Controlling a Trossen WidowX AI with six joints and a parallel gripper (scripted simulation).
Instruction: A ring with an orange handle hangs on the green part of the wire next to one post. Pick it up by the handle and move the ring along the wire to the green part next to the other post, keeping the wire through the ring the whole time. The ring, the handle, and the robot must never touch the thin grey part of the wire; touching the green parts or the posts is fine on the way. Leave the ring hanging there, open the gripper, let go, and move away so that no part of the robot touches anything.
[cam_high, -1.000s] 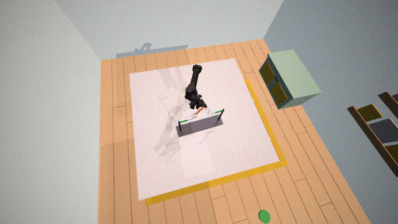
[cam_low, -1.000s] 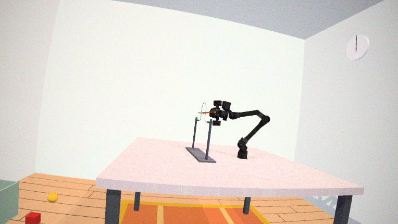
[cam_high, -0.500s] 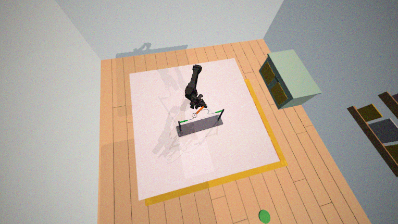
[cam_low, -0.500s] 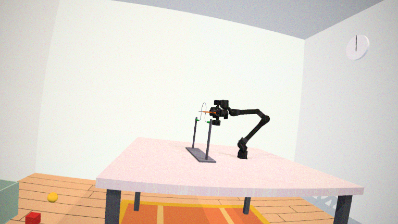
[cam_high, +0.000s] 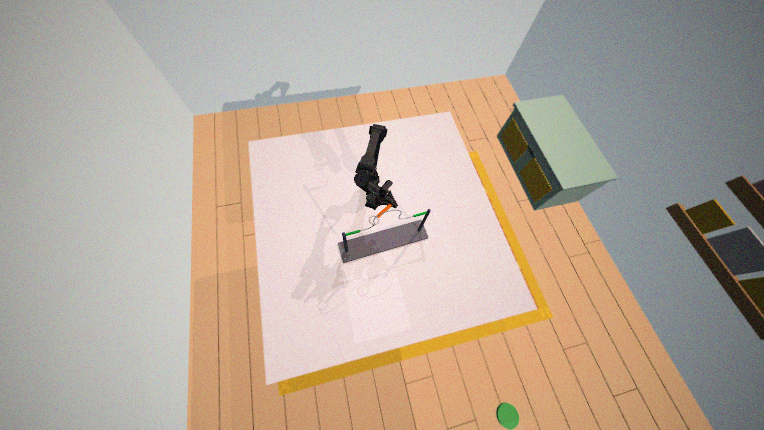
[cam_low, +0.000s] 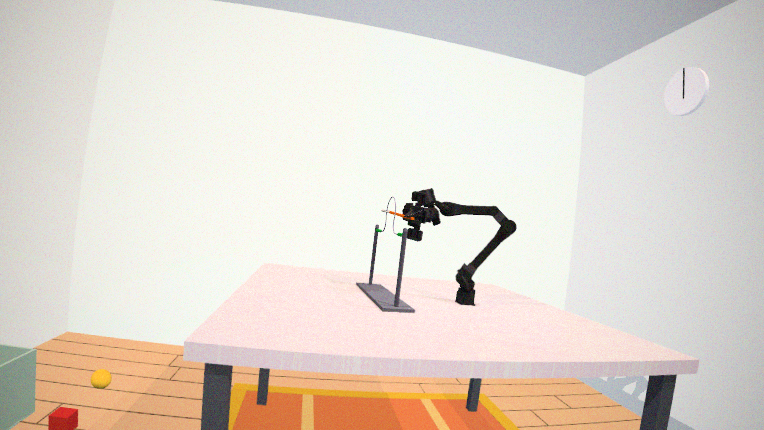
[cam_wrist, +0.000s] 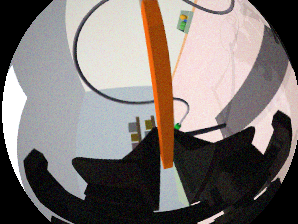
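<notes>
My gripper (cam_high: 392, 205) (cam_low: 411, 217) (cam_wrist: 161, 129) is shut on the near end of the orange handle (cam_high: 383, 211) (cam_low: 398, 215) (cam_wrist: 159, 75). The small pale ring (cam_high: 369, 220) (cam_low: 384, 210) is beyond the top of the wrist view. It is up at the thin grey wire (cam_low: 391, 197) (cam_wrist: 76, 50), nearer the left post (cam_high: 345, 243) (cam_low: 373, 256) of the top view, past that side's green part (cam_high: 352, 232) (cam_low: 378, 230). The other green part (cam_high: 420, 214) (cam_low: 399, 234) (cam_wrist: 177, 126) joins the right post (cam_high: 423, 221) (cam_low: 400, 272). Ring-to-wire clearance is too small to tell.
The posts stand on a dark base plate (cam_high: 384, 241) (cam_low: 384, 299) on the pale table (cam_high: 299, 176) (cam_low: 299, 325). The wire bends in a high arch between the posts, in front of the gripper. A green cabinet (cam_high: 572, 144) stands off the table.
</notes>
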